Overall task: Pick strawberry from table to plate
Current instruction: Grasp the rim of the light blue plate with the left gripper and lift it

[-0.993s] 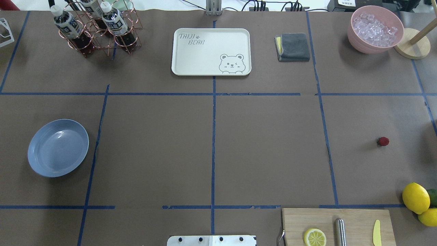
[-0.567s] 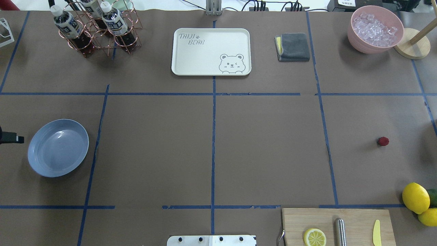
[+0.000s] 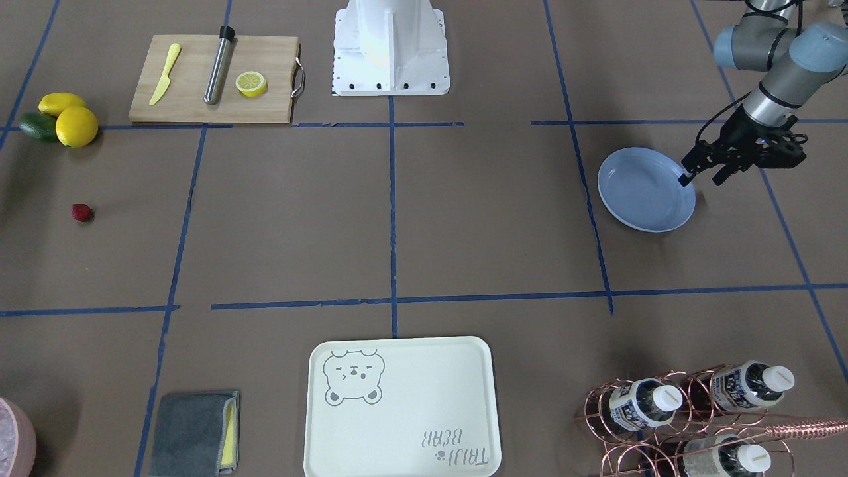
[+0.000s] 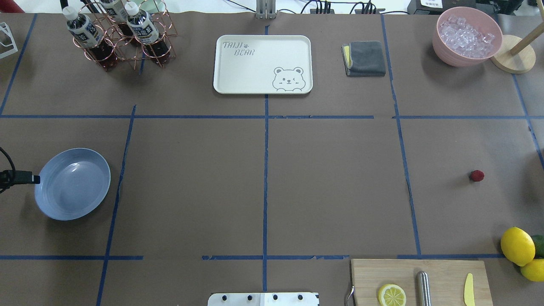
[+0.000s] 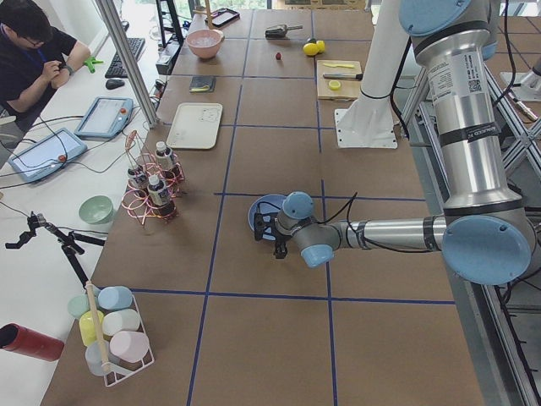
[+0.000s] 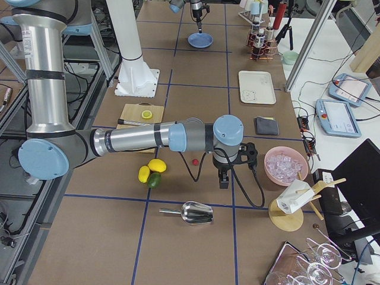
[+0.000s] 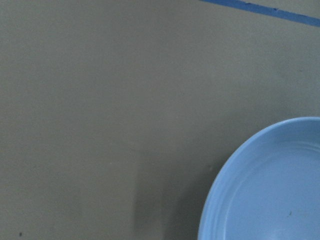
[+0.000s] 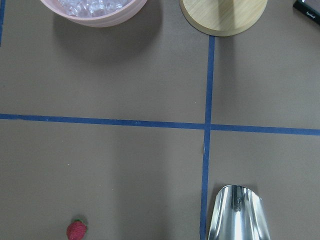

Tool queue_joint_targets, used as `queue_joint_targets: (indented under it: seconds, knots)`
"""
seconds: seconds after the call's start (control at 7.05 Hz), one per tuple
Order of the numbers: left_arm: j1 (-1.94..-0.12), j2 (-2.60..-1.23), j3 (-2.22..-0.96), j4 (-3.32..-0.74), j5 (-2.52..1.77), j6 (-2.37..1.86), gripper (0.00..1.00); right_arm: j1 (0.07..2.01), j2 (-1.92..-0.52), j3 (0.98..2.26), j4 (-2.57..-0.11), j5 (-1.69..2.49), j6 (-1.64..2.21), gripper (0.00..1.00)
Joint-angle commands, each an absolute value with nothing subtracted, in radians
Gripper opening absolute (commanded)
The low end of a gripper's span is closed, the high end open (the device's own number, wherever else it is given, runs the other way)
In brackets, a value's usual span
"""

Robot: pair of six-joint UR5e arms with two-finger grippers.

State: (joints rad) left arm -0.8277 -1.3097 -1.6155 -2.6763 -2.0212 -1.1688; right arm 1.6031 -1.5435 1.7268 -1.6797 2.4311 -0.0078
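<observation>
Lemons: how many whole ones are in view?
2. A round lemon and an oblong lemon lie together beside the avocado, past the cutting board; a lemon half lies on it.

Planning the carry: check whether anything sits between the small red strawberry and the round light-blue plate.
Nothing visible. Between the small red strawberry and the round light-blue plate, the brown paper table shows only blue tape lines. The left claw hovers at the plate's far rim, off that path.
</observation>
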Motion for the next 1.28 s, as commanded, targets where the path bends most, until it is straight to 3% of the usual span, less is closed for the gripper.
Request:
queue_joint_targets:
  seconds: [0.0,0.57,0.99,1.13]
  knots:
    - [-0.812,-1.316,-1.611,-2.677,-2.019,-1.173,0.76,1.603,-1.543,1.727,-1.680,2.431,-0.006,1.00]
    - [-0.802,-1.325,-1.602,-2.677,-2.019,-1.169,0.21,1.603,-1.531,1.741,-1.678,2.433,0.047,1.00]
    - [-0.796,-1.345,-1.601,-2.677,-2.020,-1.173,0.00,1.603,-1.531,1.749,-1.678,2.433,0.051,1.00]
    - [-0.799,-1.339,-1.626,-2.675,-2.026,-1.166,0.00,1.603,-1.529,1.749,-1.678,2.434,0.051,1.00]
